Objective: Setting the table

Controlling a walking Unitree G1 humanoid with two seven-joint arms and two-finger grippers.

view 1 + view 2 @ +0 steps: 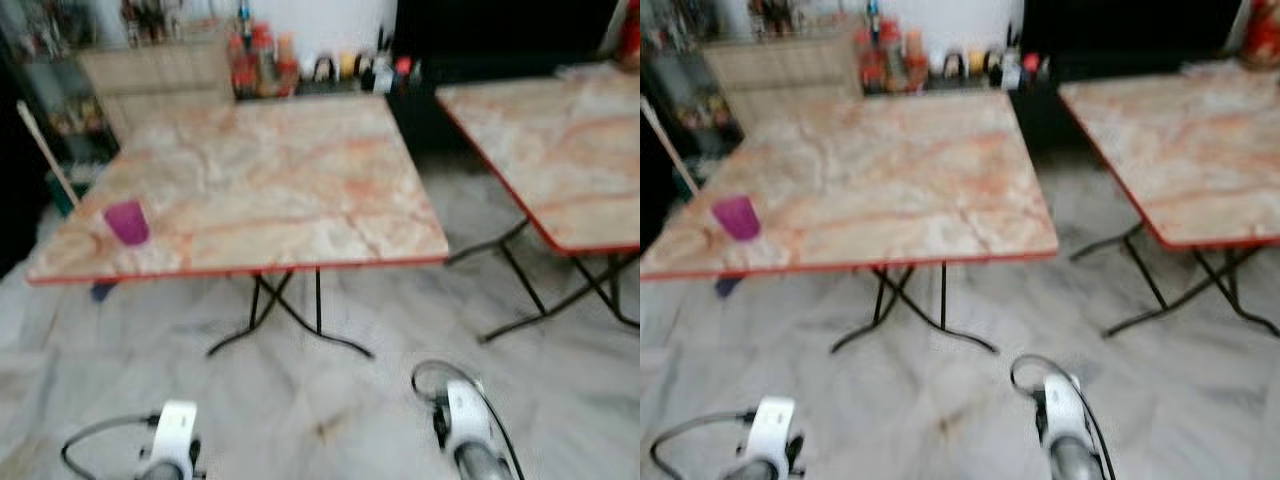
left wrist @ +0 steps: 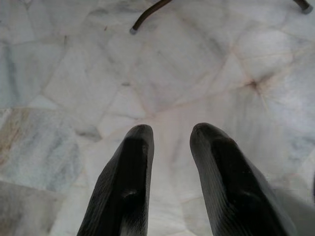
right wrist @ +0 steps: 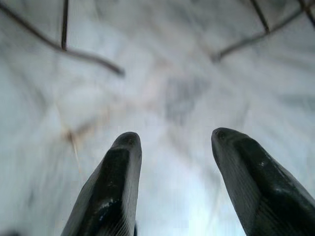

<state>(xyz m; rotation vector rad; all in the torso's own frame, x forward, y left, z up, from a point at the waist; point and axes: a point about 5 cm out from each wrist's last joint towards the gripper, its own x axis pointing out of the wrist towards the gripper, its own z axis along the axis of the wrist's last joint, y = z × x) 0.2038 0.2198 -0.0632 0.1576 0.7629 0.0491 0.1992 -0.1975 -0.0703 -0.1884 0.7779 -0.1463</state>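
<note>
A purple cup (image 1: 127, 221) stands near the front left corner of a marble-patterned folding table (image 1: 300, 190) with a red edge. Both arms hang low in front of the table, over the floor; their wrists show at the bottom of the eye views. My left gripper (image 2: 170, 135) is open with nothing between its fingers, pointing down at the marble floor. Just as bare, my right gripper (image 3: 174, 140) is open above the floor near the table's black legs.
A second marble-patterned table (image 1: 560, 150) stands to the right, with a floor gap between the two. Bottles and jars (image 1: 300, 62) line a counter behind the first table. A wooden stick (image 1: 45, 150) leans at the left. Black crossed table legs (image 1: 285, 315) reach the floor.
</note>
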